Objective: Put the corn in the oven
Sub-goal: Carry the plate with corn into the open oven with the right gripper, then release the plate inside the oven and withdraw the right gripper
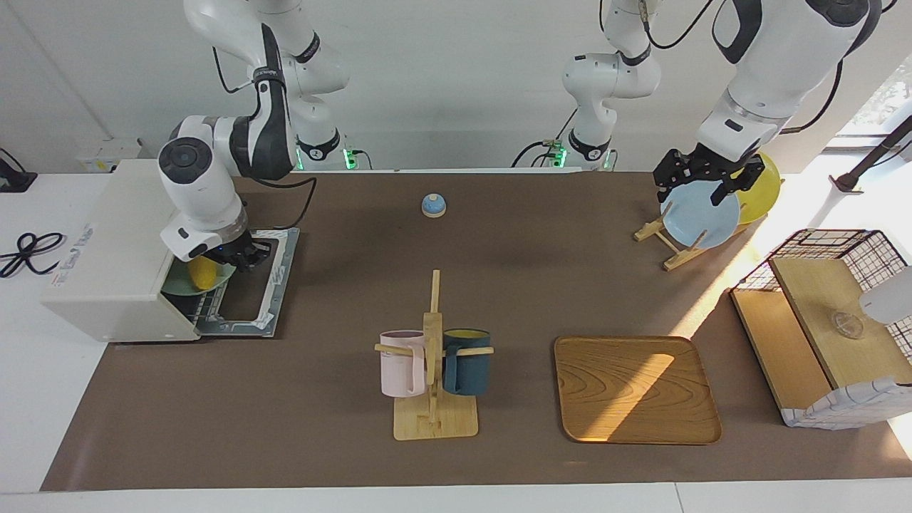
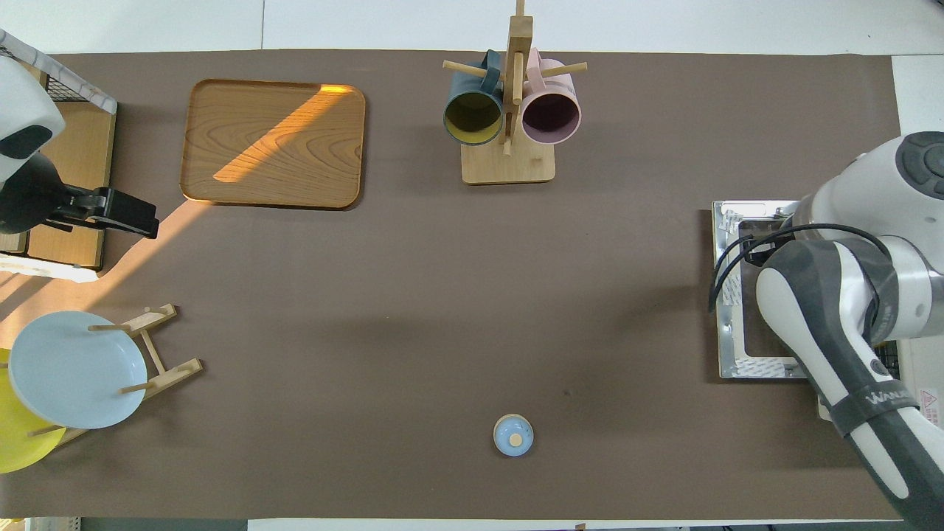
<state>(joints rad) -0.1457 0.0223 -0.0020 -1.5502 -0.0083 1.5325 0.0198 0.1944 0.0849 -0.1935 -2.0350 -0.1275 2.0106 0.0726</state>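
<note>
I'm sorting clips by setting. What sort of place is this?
Most likely a robotics lab staged as a mock kitchen: a bare white room, a toaster oven at the right arm's end, mugs hung on a wooden stand, and plates in a wooden rack.

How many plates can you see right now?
3: a blue plate and a yellow plate on the wooden rack; a green plate under the corn in the oven.

Right tool [image 1: 246, 258] closed and low; left tool [image 1: 702, 184] spread, raised.
</note>
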